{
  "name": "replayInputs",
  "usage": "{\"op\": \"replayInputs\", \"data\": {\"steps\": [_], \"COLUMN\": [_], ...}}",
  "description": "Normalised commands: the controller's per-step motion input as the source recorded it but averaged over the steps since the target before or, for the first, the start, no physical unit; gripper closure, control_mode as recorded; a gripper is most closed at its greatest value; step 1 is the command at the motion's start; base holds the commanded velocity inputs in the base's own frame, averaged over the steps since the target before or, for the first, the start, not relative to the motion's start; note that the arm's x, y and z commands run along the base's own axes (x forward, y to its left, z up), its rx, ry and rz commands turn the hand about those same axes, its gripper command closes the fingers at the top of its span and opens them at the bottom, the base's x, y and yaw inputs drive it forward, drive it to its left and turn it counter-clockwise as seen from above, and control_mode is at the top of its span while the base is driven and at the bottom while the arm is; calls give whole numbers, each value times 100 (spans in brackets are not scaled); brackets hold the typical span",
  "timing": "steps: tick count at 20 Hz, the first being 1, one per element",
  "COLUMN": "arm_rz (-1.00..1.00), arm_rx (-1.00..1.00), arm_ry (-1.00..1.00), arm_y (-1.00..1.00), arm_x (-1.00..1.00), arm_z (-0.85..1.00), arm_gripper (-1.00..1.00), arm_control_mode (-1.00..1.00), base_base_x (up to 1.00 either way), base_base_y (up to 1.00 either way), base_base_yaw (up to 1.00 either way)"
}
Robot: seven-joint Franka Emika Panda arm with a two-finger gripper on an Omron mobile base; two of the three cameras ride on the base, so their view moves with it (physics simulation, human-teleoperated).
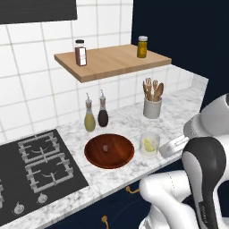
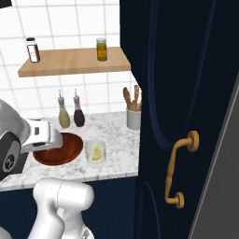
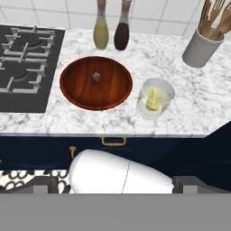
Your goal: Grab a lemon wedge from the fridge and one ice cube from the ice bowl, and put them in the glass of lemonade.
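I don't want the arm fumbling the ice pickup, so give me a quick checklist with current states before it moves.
1. Lemon wedge already in the glass of lemonade: ok.
2. Ice cube lying in the ice bowl: ok.
3. Glass upright beside the bowl, not touching: ok.
4. Space above the bowl free of bottles: ok.
5. Gripper open and empty: ok.

Ice cube [image 1: 106,148] lies in ice bowl [image 1: 109,150] on marble table [image 1: 179,107]; lemon wedge [image 1: 149,144] inside glass of lemonade [image 1: 149,144] just beside bowl.
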Motion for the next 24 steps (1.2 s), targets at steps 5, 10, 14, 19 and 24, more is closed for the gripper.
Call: {"op": "replayInputs", "data": {"steps": [5, 10, 14, 19, 24], "arm_rz": [-5, -1, -1, -12, -12], "arm_rx": [1, 6, 8, 2, 4], "arm_ry": [0, 0, 0, -1, -1], "arm_y": [0, -1, -2, -2, -16], "arm_x": [-39, -16, -16, 0, 0], "arm_z": [2, 23, 24, 2, 2], "arm_gripper": [-100, -100, -100, -100, -100], "arm_control_mode": [-100, -100, -100, -100, -100], "base_base_x": [0, 0, 0, 0, 0], "base_base_y": [0, 0, 0, 0, 0], "base_base_yaw": [0, 0, 0, 0, 0]}}
